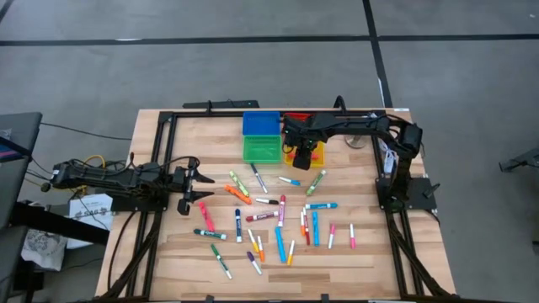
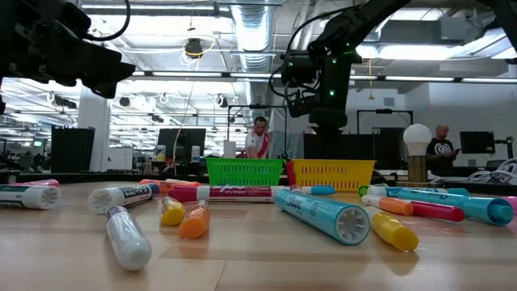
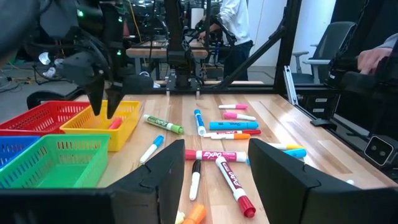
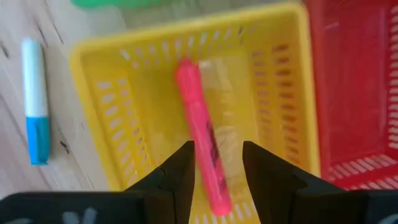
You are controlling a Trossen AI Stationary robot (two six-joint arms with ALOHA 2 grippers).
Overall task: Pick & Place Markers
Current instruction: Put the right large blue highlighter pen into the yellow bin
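Markers: scattered over the middle and near part of the table, caps in many colours, some close to the bins.
Pink marker: lying inside the yellow bin, directly below the right fingers, not gripped.
Right gripper: hanging above the yellow bin at about 12 o'clock on the table; fingers spread, the pink marker showing in the gap between them.
Left gripper: raised over the table at 9 o'clock, fingers apart, holding nothing.
Bins: green bin just left of the yellow, blue bin behind the green, red bin touching the yellow.
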